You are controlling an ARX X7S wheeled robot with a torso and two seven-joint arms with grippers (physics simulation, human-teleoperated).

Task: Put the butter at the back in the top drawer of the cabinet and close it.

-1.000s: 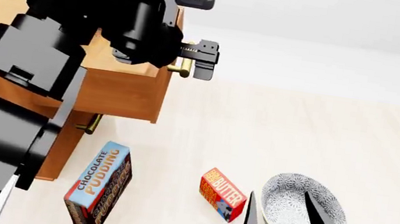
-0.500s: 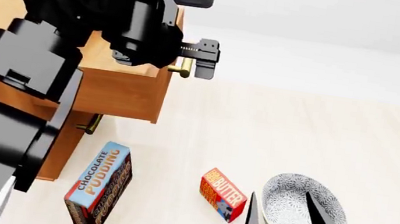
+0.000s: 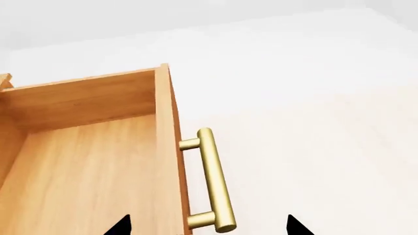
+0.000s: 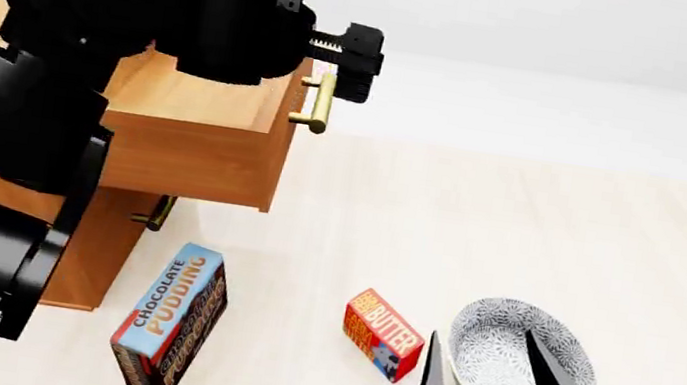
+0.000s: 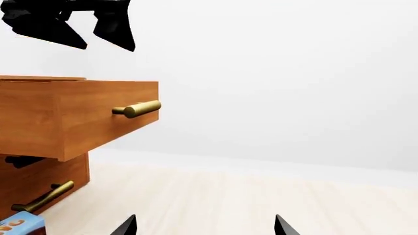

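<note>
The left gripper (image 4: pixel 329 9) has lifted off the brass handle (image 4: pixel 319 100) since a second ago and now hangs above it, jaws parted. The top drawer (image 4: pixel 197 137) juts out of the cabinet (image 4: pixel 106 250), open, over a pale wood floor (image 4: pixel 513 237) and white walls. The butter (image 4: pixel 382 335) lies on the floor just beside the right gripper (image 4: pixel 485 384), whose fingers are spread.

A: Top drawer (image 4: pixel 210 138) pulled out of cabinet (image 4: pixel 93 248); left gripper (image 4: pixel 342 11) above its brass handle (image 4: pixel 319 100), jaws apart.

B: Butter (image 4: pixel 382 334) lies between Chocolate Pudding box (image 4: pixel 171 320) and patterned bowl (image 4: pixel 515 363). Right gripper (image 4: pixel 493 380) spread, low.
</note>
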